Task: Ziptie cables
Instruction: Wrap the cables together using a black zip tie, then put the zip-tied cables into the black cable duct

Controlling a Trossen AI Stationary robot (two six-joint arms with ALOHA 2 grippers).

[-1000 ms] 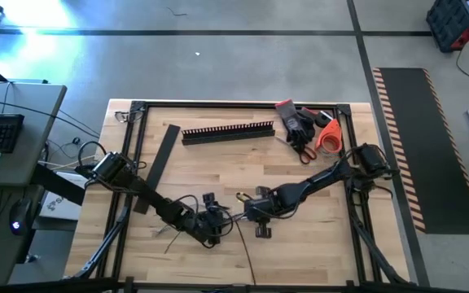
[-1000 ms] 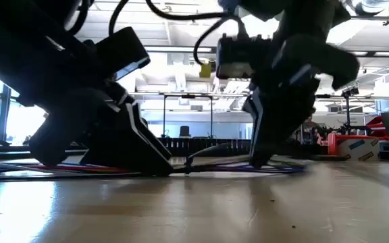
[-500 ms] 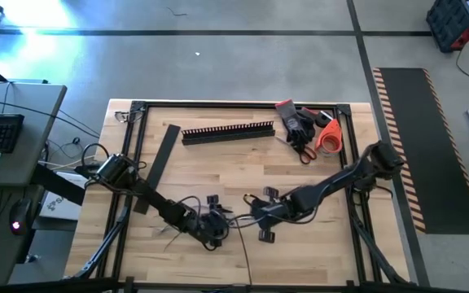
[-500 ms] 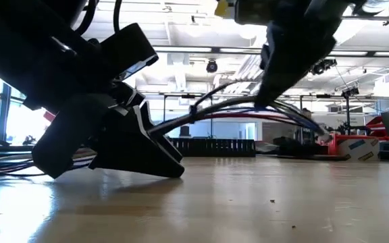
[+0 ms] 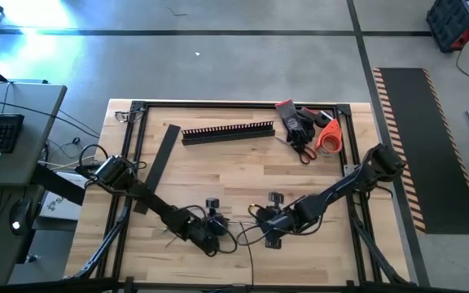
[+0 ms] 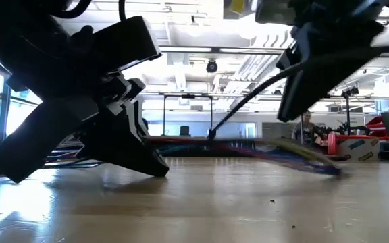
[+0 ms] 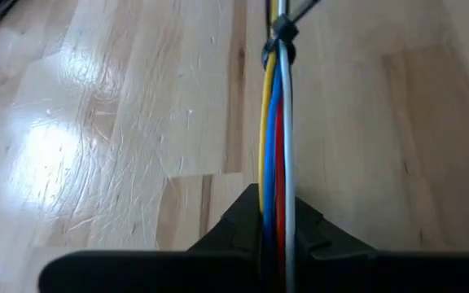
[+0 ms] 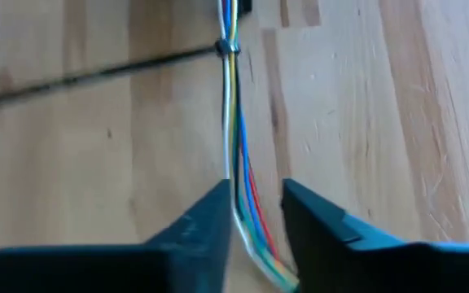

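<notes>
Near the desk's (image 5: 218,167) front, my left claw (image 7: 277,224) is clamping the cables (image 7: 276,138); the right claw (image 8: 255,213) is raised above them, fingers apart. Pulling unevenly could slip the ziptie (image 8: 228,47).

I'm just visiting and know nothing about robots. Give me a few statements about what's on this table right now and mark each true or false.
1. The cables are yellow, blue, red and white, bound by a black tie. True.
2. The left gripper is shut on the cables. True.
3. The scissors lie between the two grippers. False: they lie at the table's far right corner, by the orange roll.
4. The right gripper is clamped tight on the bundle. False: its fingers stand apart, with the cables running below them.
5. The black slotted duct lies at the far side of the table. True.
</notes>
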